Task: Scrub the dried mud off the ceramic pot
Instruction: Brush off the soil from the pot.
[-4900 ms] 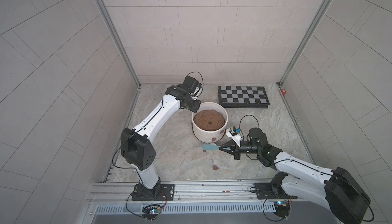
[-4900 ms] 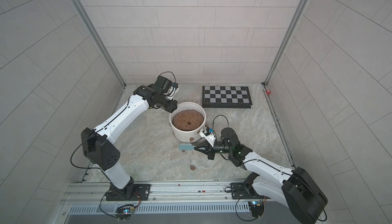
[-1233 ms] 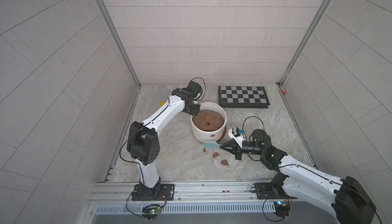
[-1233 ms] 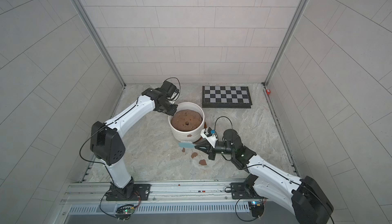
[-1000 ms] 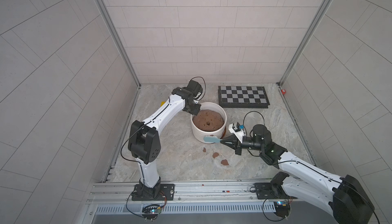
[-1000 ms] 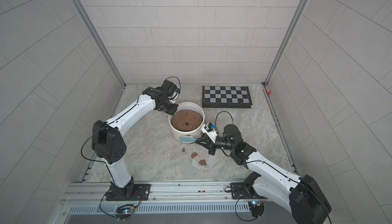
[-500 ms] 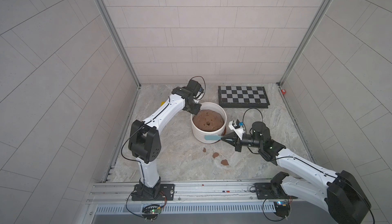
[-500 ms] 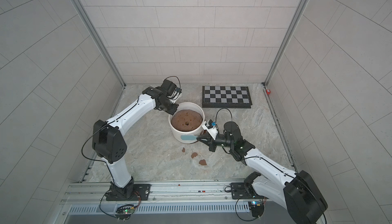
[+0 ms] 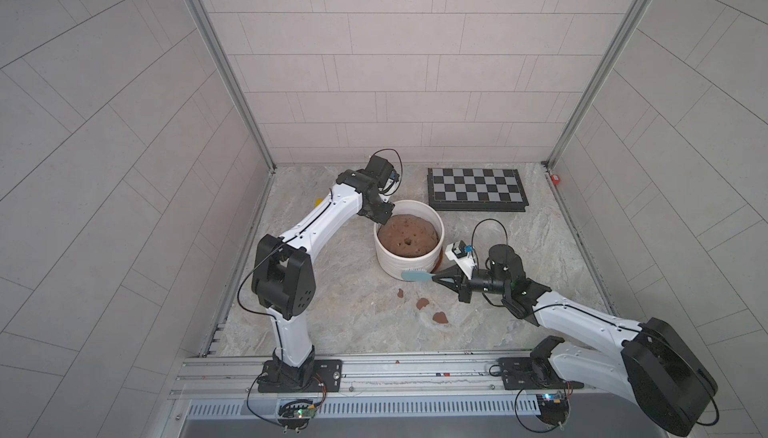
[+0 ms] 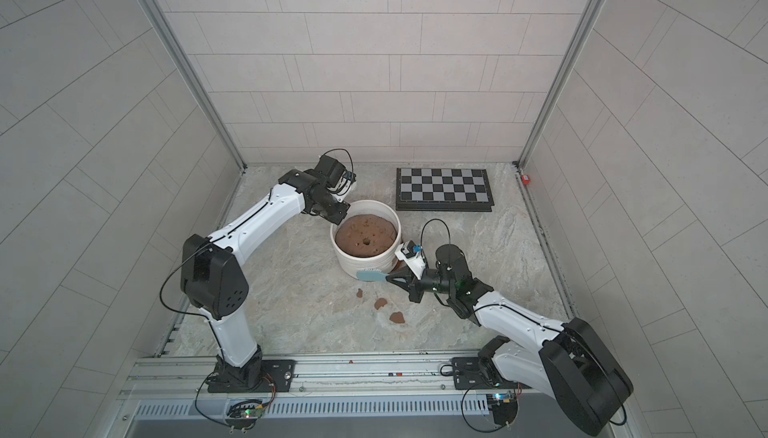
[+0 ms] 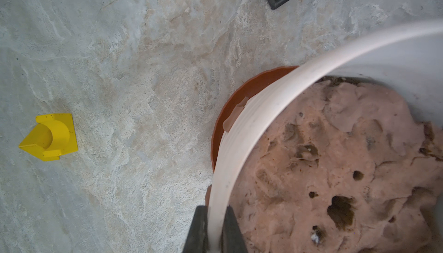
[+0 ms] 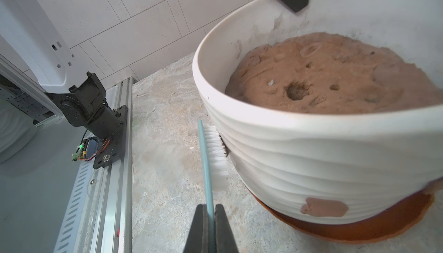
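Note:
The white ribbed ceramic pot (image 9: 398, 266) (image 10: 356, 263) stands on an orange-brown saucer (image 12: 359, 230) and holds a brown soil mound. My left gripper (image 11: 214, 209) (image 9: 380, 218) is shut on the pot's far rim (image 11: 239, 143), one finger outside and one inside. My right gripper (image 12: 211, 207) (image 9: 440, 280) is shut on the handle of a teal brush (image 9: 415, 276), whose white bristles (image 12: 217, 153) press on the pot's near wall (image 12: 311, 155). Dried mud shows as a blotch (image 12: 323, 209) low on the wall and a flake (image 11: 233, 116) on the far side. Three flakes (image 9: 422, 303) lie on the floor.
A folded checkerboard (image 9: 476, 189) lies behind the pot at the back right. A small yellow block (image 11: 49, 136) sits on the stone floor near the left wall. The metal rail (image 9: 374, 373) with both arm bases runs along the front edge.
My right gripper has carried the brush from just above the floor up against the pot's near wall. The left gripper has kept its hold on the rim.

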